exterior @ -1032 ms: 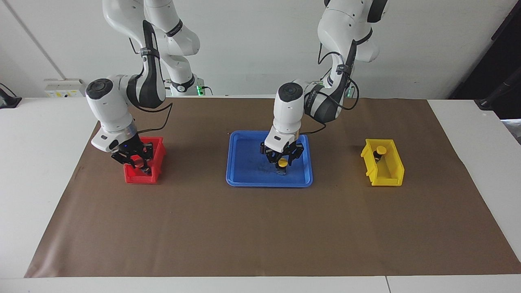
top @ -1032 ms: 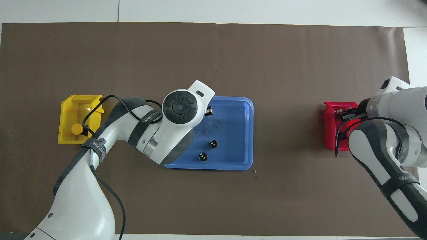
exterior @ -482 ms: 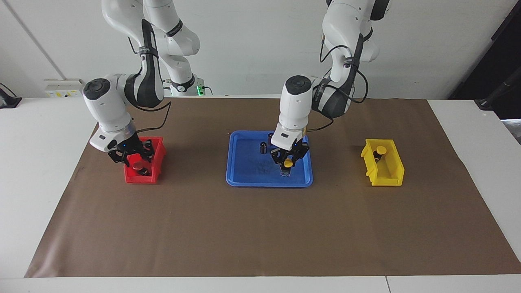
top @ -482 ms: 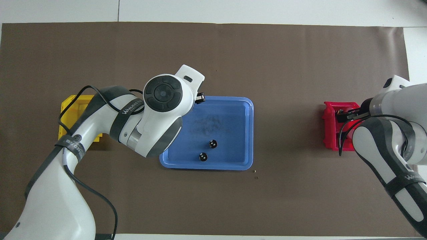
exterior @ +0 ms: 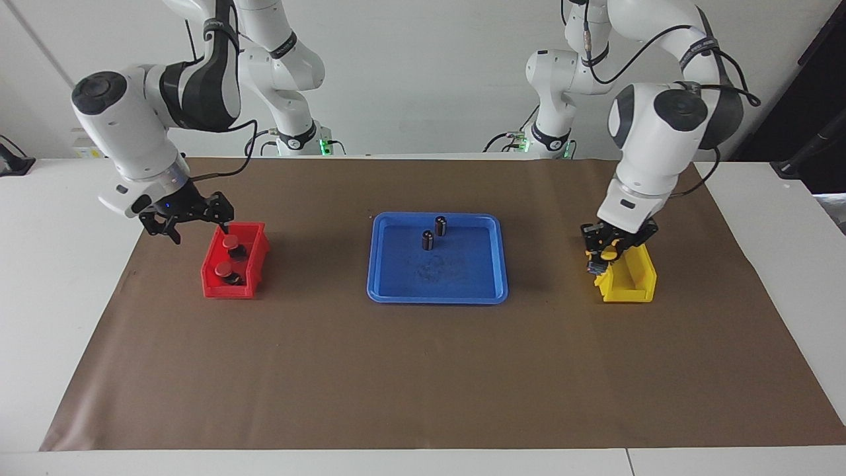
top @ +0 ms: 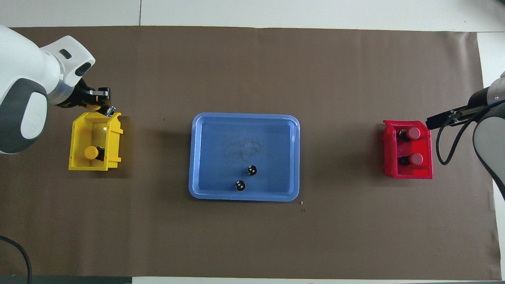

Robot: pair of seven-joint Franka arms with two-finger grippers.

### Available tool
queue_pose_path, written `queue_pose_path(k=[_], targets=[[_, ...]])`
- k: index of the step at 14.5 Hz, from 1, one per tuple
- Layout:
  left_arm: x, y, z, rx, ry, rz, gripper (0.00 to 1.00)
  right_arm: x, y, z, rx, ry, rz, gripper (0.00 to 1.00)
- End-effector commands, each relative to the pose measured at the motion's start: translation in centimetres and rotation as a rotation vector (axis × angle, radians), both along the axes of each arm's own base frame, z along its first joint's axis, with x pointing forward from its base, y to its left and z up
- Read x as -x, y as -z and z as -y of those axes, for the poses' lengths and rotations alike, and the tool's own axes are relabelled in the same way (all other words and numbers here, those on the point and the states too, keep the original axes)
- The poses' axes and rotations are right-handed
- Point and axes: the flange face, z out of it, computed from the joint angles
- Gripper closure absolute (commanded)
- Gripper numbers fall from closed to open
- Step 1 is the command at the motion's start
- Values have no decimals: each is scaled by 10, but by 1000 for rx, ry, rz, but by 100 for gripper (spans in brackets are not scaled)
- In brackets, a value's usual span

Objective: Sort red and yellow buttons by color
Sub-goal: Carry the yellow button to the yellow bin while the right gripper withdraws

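Since half a second ago we note both arms have travelled: the left gripper (exterior: pixel 611 250) has left the blue tray (exterior: pixel 396 291) with a yellow button (exterior: pixel 611 250) and now hangs over the yellow bin (exterior: pixel 634 281); the right gripper (exterior: pixel 192 218) has lifted out of the red bin (exterior: pixel 248 261).

Facing view: we see the left gripper's fingers closed on the yellow button, high over the bin's end toward the tray. The bin's second yellow button is hidden by the gripper. The right gripper hangs just beside the red bin, toward the robots, fingers spread and holding nothing. Two red buttons (exterior: pixel 229 243) (exterior: pixel 225 269) stand in the red bin, one nearer the robots than the other. Two dark cylinders (exterior: pixel 441 226) (exterior: pixel 427 240) stand in the tray, in its part nearer the robots.

Overhead view: we find the left gripper (top: pixel 96 103) over the yellow bin's (top: pixel 77 136) rim farther from the robots, the held yellow button (top: pixel 93 106) only partly showing, probably cap up. The other yellow button (top: pixel 91 152) lies in the bin's nearer half. The right gripper (top: pixel 438 119) pokes in just beside the red bin (top: pixel 388 152). Both red buttons (top: pixel 413 133) (top: pixel 415 159) sit inside. The cylinders (top: pixel 251 170) (top: pixel 240 185) stand close together in the tray (top: pixel 205 157).
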Motion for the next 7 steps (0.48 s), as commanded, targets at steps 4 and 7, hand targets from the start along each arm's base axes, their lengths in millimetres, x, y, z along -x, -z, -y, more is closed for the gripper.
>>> queue_pose_path(k=[4, 7], targets=[[6, 14, -55, 7, 31, -31, 98, 17, -85, 10, -17, 139, -69, 1], [24, 37, -82, 50, -46, 27, 98, 22, -85, 53, -58, 246, -60, 1]])
